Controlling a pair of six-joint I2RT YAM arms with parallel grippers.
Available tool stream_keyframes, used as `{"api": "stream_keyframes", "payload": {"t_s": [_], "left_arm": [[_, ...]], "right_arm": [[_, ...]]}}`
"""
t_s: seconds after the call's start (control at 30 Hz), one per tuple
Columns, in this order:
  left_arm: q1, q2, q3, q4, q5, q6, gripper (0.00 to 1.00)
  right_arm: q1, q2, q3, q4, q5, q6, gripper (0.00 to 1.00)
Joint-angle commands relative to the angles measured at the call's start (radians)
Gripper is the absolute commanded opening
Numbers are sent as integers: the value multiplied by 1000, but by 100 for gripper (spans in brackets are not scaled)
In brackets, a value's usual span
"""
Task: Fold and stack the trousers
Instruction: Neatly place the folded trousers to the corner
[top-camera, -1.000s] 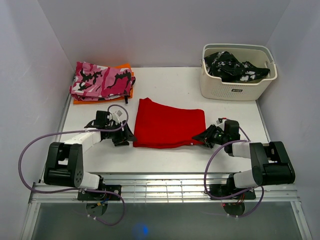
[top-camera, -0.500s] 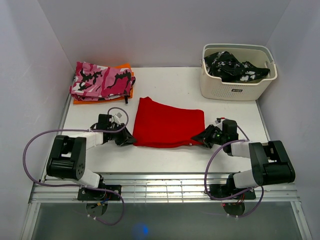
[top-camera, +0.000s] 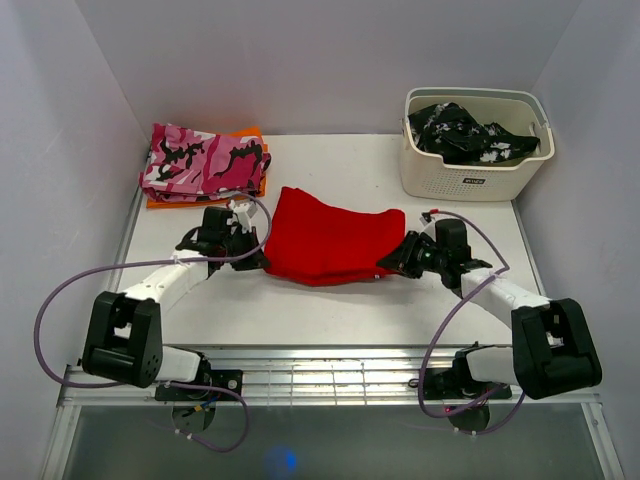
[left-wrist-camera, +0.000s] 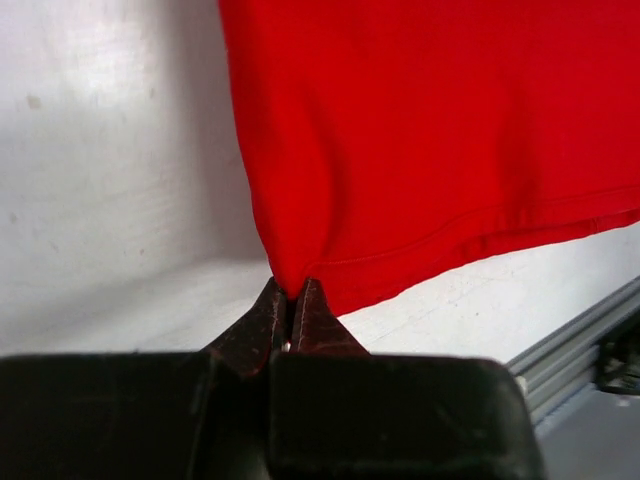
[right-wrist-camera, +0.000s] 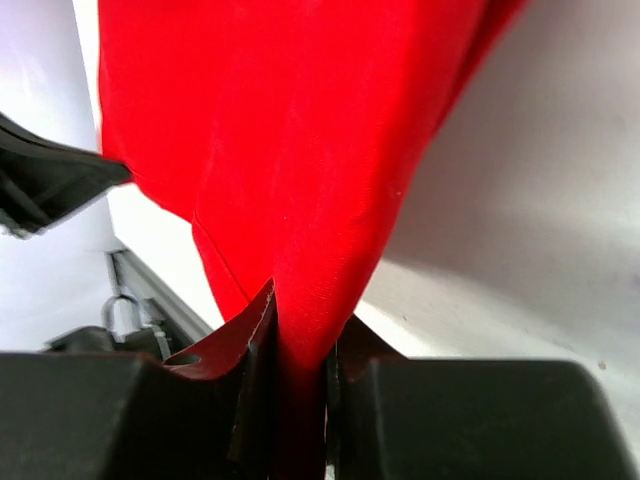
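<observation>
The left gripper (top-camera: 256, 257) is pressed together on the near-left corner of the red trousers (top-camera: 335, 245); in the left wrist view the cloth is seen pinched between its 2 fingertips (left-wrist-camera: 258, 325). The right gripper (top-camera: 393, 262) is likewise clamped on the near-right corner, where a fold of red fabric is caught between its 2 fingers. The trousers are folded into a broad panel and are held stretched between the 2 grippers at the middle of the white table (top-camera: 350, 310), their near edge sagging in a curve between the pinched corners. A folded pink, black and white camouflage garment (top-camera: 200, 160) is laid on an orange cloth (top-camera: 160, 201) at the far-left corner, well apart from the trousers. A black-and-white patterned garment (top-camera: 465, 135) is heaped in a white basket (top-camera: 470, 182) at the far right.
</observation>
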Motion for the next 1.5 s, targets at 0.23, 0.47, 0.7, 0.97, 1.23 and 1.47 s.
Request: {"api": "stream_keyframes", "payload": {"t_s": [0.23, 0.47, 0.7, 0.97, 1.23, 1.47], "left_arm": [[-119, -97, 216, -64, -247, 309, 0], [-133, -87, 338, -10, -270, 400, 0], [-131, -53, 466, 70, -310, 469, 0], [-49, -14, 576, 157, -361, 530, 0], [194, 42, 659, 272, -306, 538, 0], [418, 114, 651, 436, -230, 471, 0]], "right_arm": [[133, -92, 219, -158, 222, -301, 8], [170, -72, 335, -163, 285, -419, 8], [196, -41, 469, -97, 323, -523, 8], [235, 137, 702, 27, 310, -592, 8], [313, 482, 1084, 126, 279, -591, 8], [394, 782, 1416, 182, 303, -583, 8]]}}
